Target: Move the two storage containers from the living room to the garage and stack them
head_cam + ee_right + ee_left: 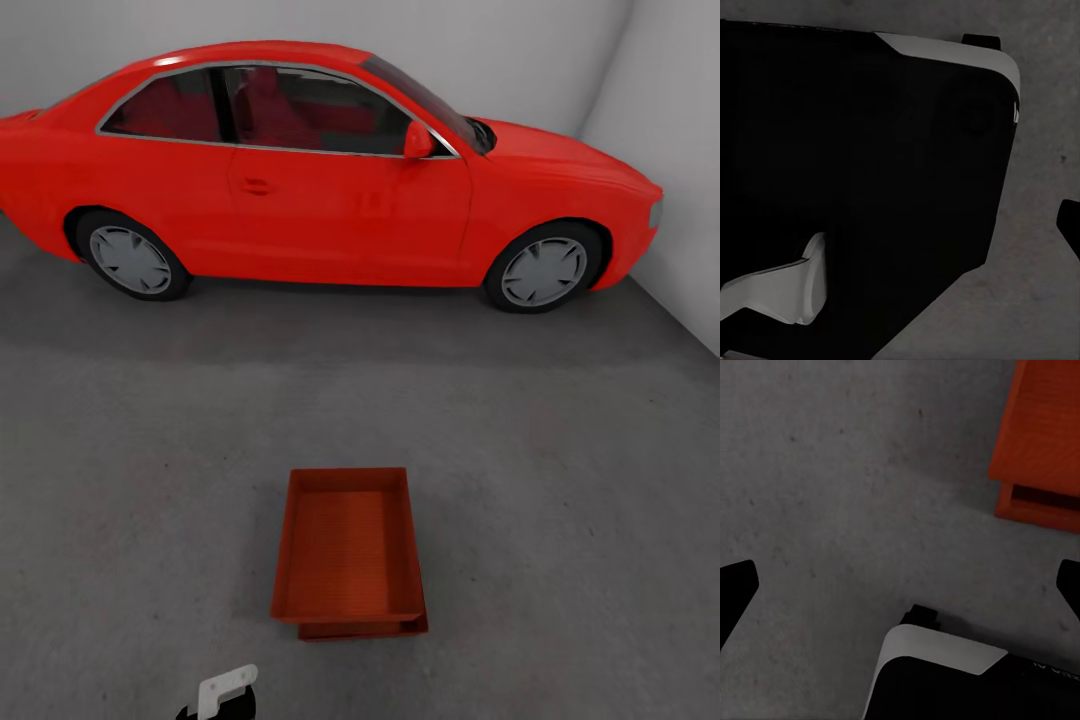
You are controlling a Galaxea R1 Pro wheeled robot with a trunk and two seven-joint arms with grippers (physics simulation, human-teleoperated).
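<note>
At the bottom edge of the head view, left of centre, a black-and-white part of the robot (222, 695) shows above the floor (120, 520). In the left wrist view the left gripper (900, 585) has its fingers (736, 585) spread wide, holding nothing. Whether the right gripper's fingers are spread or pressed together cannot be told.

Just beyond, in the lower centre of the head view, the upper container (348, 555) sits on the lower container (365, 628), whose front edge juts out slightly. The stack looks done; the best move is to back away without nudging it.

Farther off, across the top, stands the red car (320, 170) before the white wall (560, 50).
</note>
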